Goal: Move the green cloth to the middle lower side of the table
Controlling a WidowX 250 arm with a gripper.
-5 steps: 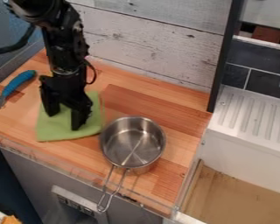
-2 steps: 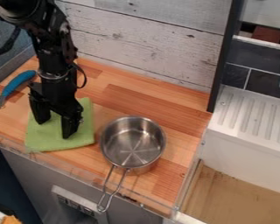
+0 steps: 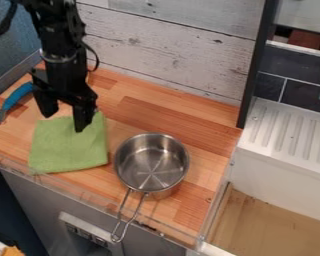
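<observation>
My gripper hangs over the back edge of the green cloth, at the left part of the wooden counter. Its two fingers are spread apart, with nothing between them. The cloth lies flat close to the counter's front edge, left of the metal pot, and its back edge is partly hidden by the gripper.
A metal pot stands right of the cloth, its handle sticking out over the front edge. A blue-handled utensil lies at the far left. The wooden counter meets a plank wall behind and a white sink unit on the right.
The cloth shifted toward the front left along with the gripper between the earlier frames. Since then the gripper has risen and moved back, while the cloth has stayed put.
</observation>
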